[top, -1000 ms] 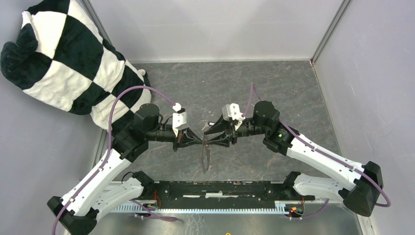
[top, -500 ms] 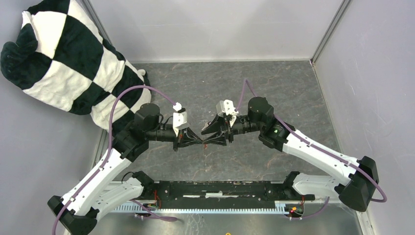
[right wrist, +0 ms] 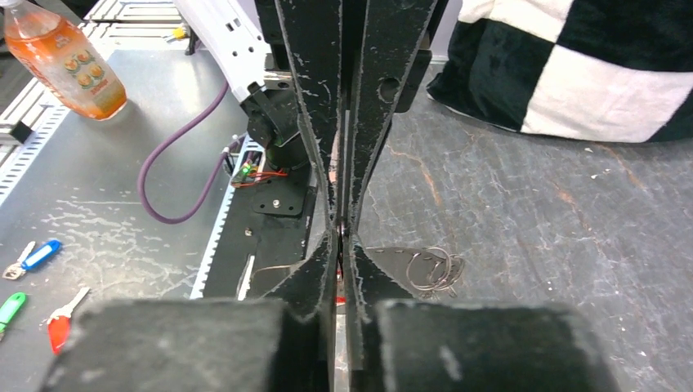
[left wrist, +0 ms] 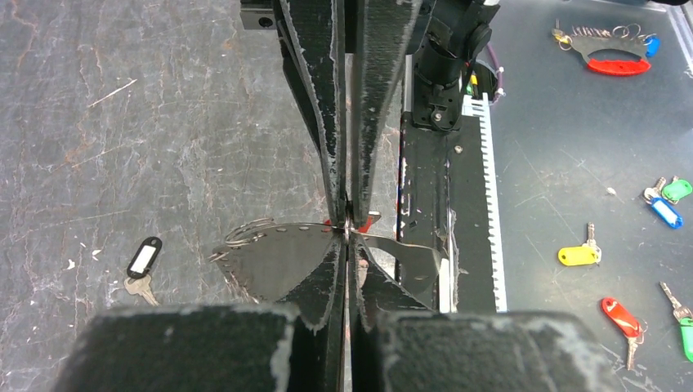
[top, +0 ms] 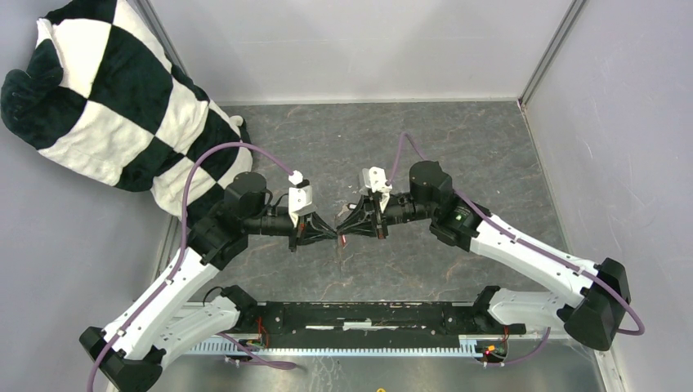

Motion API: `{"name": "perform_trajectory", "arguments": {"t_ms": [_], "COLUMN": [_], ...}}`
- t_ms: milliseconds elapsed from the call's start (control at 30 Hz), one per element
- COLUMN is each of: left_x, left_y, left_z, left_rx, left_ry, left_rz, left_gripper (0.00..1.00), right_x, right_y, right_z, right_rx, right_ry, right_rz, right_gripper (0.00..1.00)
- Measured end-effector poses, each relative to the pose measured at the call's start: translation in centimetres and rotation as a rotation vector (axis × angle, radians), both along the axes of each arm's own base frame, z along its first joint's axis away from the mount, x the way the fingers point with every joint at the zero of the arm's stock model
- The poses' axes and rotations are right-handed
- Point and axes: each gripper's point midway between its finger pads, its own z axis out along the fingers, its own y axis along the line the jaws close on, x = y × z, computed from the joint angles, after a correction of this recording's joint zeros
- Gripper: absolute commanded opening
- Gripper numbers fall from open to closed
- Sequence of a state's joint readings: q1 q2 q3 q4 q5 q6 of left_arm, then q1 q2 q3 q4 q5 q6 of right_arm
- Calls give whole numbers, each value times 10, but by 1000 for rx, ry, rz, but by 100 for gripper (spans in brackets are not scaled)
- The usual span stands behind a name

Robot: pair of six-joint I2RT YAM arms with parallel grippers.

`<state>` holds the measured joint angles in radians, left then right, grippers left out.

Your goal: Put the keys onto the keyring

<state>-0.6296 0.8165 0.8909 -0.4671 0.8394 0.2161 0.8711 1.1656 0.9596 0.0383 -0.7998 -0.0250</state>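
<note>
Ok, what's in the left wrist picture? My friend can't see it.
The left gripper and right gripper meet tip to tip, pinched shut at the silvery keyring. A black-tagged key lies on the grey table.

No legible text anywhere.

A robotics lab cell: grey partition walls (top: 368,49), stone-patterned table (top: 490,155), slotted rail (top: 327,349).

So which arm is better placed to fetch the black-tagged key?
Probably the right: the black-tagged key lies on the table near the right gripper, though it and the left gripper are both shut at the keyring.
</note>
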Motion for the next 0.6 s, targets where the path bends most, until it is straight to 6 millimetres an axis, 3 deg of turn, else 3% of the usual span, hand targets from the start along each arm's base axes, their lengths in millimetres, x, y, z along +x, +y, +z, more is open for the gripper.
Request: {"name": "perform_trajectory", "arguments": {"t_ms": [100,233,300,600], "left_x": [0,2,3,9], "left_y": [0,1,1,1], "left_z": [0,-1,-3,-16], "left_rx": [0,5,13,83], "left_ry": [0,-17,-27,-5], "left_rz": [0,5,3,-6], "left_gripper": [3,30,36,34], "right_x": [0,3,5,12], "right_y": [0,1,1,-5], "right_z": [0,0,-1,-22], "right_rx": [-5,-31,-55,-177], "right_ry": [4,20,30,52], "right_rz": [0,-19,-31,-85], "right_gripper": [1,1,1,1]}}
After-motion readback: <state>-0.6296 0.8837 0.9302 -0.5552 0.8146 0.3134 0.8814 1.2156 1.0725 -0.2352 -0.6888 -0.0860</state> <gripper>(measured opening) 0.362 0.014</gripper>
